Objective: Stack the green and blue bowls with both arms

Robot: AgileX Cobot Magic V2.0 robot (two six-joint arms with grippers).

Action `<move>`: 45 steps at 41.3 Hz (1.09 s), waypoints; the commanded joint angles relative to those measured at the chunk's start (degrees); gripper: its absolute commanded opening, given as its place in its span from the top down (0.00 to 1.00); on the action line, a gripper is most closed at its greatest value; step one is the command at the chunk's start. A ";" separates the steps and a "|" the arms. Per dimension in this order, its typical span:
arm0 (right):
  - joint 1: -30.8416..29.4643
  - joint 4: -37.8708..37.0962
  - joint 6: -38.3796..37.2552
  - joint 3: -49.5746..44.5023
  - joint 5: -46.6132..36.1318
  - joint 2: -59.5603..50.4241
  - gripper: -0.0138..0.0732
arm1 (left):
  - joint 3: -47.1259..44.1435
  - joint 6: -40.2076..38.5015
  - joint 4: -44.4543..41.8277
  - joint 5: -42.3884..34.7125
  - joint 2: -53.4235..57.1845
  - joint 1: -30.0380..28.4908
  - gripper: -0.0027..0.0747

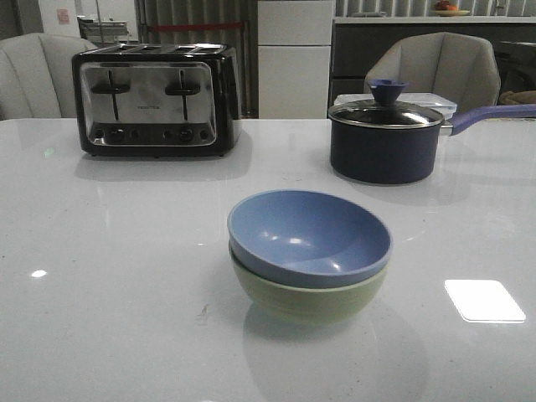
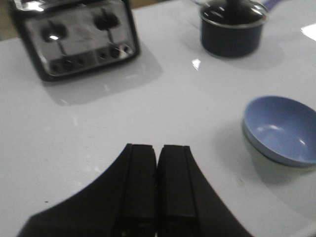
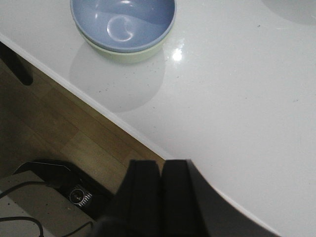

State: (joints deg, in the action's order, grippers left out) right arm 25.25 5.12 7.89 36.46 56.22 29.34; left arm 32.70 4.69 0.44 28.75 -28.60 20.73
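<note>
The dusty blue bowl (image 1: 308, 236) sits nested inside the pale green bowl (image 1: 308, 300) at the middle of the white table. The stack also shows in the left wrist view, with the blue bowl (image 2: 281, 128) off to one side, and in the right wrist view, where the blue bowl (image 3: 123, 22) rests in the green bowl (image 3: 129, 54). My left gripper (image 2: 158, 148) is shut and empty above bare table, apart from the bowls. My right gripper (image 3: 161, 164) is shut and empty over the table's front edge. Neither arm shows in the front view.
A chrome and black toaster (image 1: 155, 99) stands at the back left. A dark navy saucepan (image 1: 387, 138) with a glass lid and purple handle stands at the back right. The table's front edge (image 3: 98, 106) and the wooden floor (image 3: 54, 133) show in the right wrist view.
</note>
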 commanded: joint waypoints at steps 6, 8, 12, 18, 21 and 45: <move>-0.34 -0.46 0.14 1.52 -3.00 0.03 0.82 | -15.08 -0.61 0.87 -16.70 15.51 -13.38 0.85; -0.34 -0.46 0.14 1.52 -3.00 0.03 0.82 | -18.34 -0.61 1.15 -18.16 19.25 -15.51 0.85; -0.34 -0.46 0.14 1.52 -3.00 0.03 0.82 | -24.09 -0.61 2.96 -21.55 23.96 -18.34 0.85; -0.34 -0.46 0.14 1.52 -3.00 0.03 0.82 | -31.04 -0.61 5.76 -29.21 28.26 -19.71 0.85; -0.34 -0.46 0.14 1.52 -3.00 0.03 0.82 | -33.28 -0.61 5.76 -32.33 29.60 -19.42 0.85; -0.34 -0.46 0.14 1.52 -2.84 0.03 0.82 | -33.13 -0.61 4.60 -33.62 30.01 -18.28 0.85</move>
State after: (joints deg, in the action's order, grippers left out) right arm 25.25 5.12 7.89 36.46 56.34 29.34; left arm -0.23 4.69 5.12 0.00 0.28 2.05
